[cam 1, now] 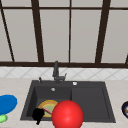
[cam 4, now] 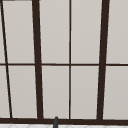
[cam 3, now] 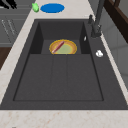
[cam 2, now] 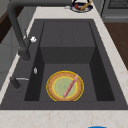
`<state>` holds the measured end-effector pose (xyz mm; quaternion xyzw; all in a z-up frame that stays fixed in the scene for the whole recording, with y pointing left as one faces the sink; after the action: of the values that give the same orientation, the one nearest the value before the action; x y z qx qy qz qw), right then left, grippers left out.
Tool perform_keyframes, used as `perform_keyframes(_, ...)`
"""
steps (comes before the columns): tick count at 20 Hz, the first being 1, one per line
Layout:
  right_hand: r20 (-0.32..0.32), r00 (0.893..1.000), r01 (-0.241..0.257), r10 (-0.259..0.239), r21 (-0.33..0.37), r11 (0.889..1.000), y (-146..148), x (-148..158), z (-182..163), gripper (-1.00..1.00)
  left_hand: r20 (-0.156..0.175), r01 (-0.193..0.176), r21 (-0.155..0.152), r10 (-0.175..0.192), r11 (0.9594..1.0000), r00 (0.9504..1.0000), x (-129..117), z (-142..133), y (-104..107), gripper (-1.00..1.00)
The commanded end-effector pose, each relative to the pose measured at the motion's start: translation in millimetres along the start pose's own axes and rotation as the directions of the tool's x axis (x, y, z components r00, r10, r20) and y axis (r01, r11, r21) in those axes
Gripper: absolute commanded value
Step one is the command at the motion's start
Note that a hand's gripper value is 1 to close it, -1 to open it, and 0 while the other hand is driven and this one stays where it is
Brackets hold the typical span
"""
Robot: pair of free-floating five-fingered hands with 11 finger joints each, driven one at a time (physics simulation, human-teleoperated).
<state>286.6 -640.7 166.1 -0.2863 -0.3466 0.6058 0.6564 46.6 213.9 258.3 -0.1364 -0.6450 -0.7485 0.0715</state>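
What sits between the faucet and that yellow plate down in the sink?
A small round silver fitting on the dark sink wall lies between the faucet and the plate, as the left side view shows. A pink stick lies across the plate itself.

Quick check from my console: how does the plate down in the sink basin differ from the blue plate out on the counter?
The plate in the basin is yellow-rimmed with a green centre; the blue plate is one plain colour. The basin plate lies inside the sink with a pink stick across it; the blue plate sits on the counter, a small green thing beside it. Both are round and lie flat.
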Motion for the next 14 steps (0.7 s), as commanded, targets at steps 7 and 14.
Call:
perform_keyframes(7,0.038,0.999,-0.004,0.002,0.055,0.998,-13,-20,-26,-1.0,0.0,0.0,0.0,0.0,1.0,1.0,0,0,0,0.0)
perform_keyframes(14,0.07,0.997,0.01,-0.02,0.14,0.99,-20,-28,-40,-1.0,0.0,0.0,0.0,0.0,1.0,1.0,0,0,0,0.0)
